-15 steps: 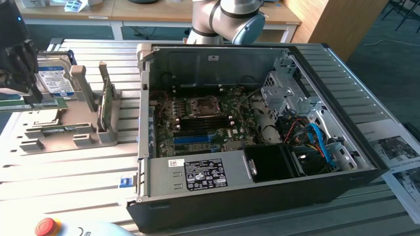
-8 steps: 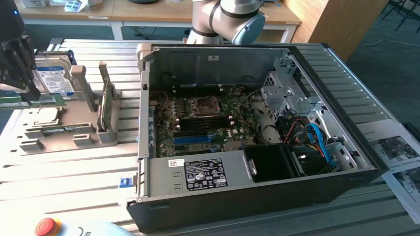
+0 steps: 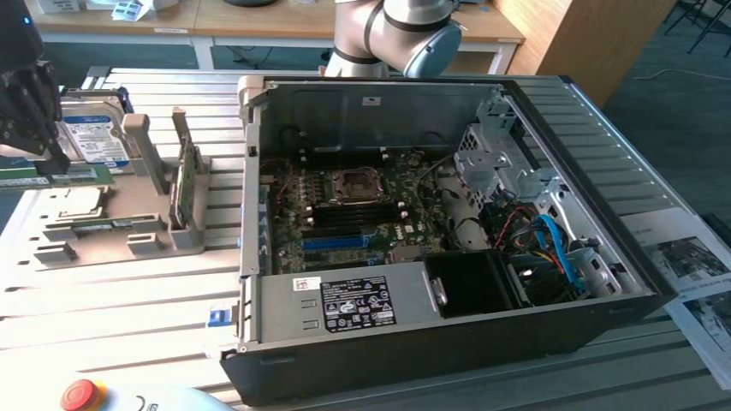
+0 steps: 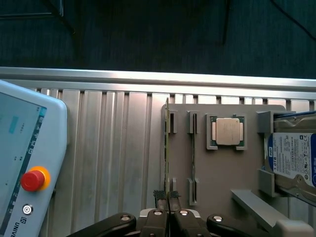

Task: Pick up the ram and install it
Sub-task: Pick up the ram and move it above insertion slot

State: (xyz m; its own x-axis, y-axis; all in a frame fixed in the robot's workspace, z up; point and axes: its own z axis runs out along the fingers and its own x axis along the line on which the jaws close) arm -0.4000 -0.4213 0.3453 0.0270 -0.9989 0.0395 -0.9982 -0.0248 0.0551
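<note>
The ram (image 4: 166,143) is a thin green stick seen edge-on, running along the grey parts holder (image 4: 222,173). My gripper (image 4: 167,195) is shut on its near end, the black pads (image 4: 160,195) pressed on both faces. In the exterior view the gripper (image 3: 54,158) hangs at the far left over the holder (image 3: 109,214), with the ram (image 3: 71,176) level at its fingertips and apparently raised off the slots. Another green stick (image 3: 115,224) lies in the holder. The open computer case (image 3: 639,282) sits to the exterior view's right, its motherboard (image 3: 354,214) exposed.
A silver hard drive (image 3: 94,130) with a blue-white label and a wider green card (image 3: 183,184) stand in the holder. A square processor chip (image 4: 227,131) rests in its pocket. A teach pendant (image 4: 24,163) with a red stop button lies beside the holder. Papers (image 3: 697,265) lie past the case.
</note>
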